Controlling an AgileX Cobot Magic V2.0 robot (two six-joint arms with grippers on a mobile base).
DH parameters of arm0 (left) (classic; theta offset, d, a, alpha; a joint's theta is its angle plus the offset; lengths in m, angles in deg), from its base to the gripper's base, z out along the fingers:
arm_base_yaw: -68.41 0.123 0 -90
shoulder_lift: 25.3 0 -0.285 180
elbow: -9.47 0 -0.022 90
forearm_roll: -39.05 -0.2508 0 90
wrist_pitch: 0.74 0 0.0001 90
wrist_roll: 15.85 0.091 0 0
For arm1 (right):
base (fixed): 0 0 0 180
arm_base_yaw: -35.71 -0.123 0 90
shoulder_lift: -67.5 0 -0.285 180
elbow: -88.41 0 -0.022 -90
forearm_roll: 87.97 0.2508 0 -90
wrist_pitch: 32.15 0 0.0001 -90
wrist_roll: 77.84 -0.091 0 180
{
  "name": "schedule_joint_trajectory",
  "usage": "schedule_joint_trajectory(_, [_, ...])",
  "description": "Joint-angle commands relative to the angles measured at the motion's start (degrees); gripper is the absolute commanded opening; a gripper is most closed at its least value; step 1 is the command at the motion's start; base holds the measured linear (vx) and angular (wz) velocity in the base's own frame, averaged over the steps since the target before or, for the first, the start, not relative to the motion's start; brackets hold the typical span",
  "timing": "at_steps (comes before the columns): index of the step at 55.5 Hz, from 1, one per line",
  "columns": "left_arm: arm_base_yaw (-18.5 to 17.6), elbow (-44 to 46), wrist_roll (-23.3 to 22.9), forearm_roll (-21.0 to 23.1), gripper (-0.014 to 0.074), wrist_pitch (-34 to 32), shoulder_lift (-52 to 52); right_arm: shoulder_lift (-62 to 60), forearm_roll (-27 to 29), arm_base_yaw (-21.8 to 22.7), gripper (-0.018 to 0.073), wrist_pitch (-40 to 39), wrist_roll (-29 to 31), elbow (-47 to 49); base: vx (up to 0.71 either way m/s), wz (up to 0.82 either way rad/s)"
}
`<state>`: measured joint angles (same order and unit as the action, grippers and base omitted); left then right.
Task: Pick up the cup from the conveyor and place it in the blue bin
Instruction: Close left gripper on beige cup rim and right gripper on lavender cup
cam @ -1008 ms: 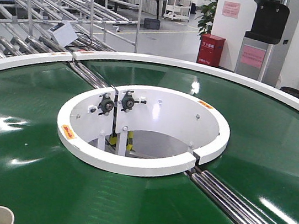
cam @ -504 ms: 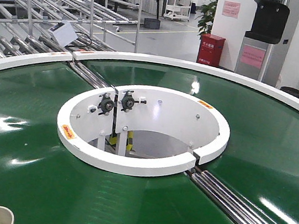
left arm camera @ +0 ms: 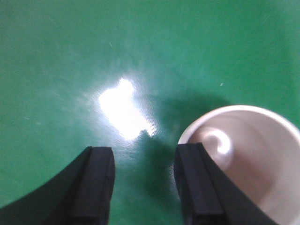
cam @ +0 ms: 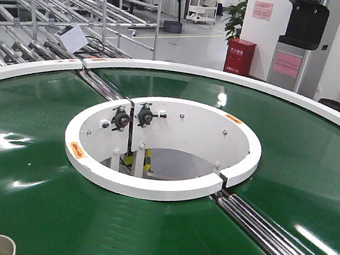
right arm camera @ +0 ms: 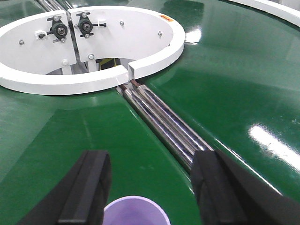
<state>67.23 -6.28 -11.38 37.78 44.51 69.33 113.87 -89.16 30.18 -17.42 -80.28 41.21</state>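
While hovering low over the conveyor [left arm camera: 56, 56], holding the jaws of the left gripper [left arm camera: 143, 157] wide and empty, with the cup [left arm camera: 253, 159] just outside them, for straddling its rim.

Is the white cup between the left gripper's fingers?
No; the white cup sits outside the open left gripper, whose gap shows only green conveyor.

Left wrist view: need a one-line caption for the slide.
Left gripper with fingers open above the green conveyor, a white cup just outside them at image right, not yet grasped.
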Motion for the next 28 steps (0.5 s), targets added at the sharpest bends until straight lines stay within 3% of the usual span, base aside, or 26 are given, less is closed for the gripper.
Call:
schedule_joint_trajectory(1, [-0.01, 1.99, 0.09, 0.62, 0.044, -1.46, -0.31, 0.17, -0.82, 0.12, 0.0459, -4.49, 0.45, 2.01, 0.0, 0.0])
schedule_joint_trajectory(19, [-0.01, 1.99, 7.12, 9.2, 0.0437, -3.85, -0.25, 0.17, -1.2, 0.12, 0.0459, -4.49, 0.45, 2.01, 0.0, 0.0])
schedule_joint_trajectory(28, [-0.01, 1.99, 8.0, 9.77, 0.0437, -5.97, 0.35, 0.17, -1.2, 0.12, 0.0459, -4.49, 0.45, 2.01, 0.0, 0.0])
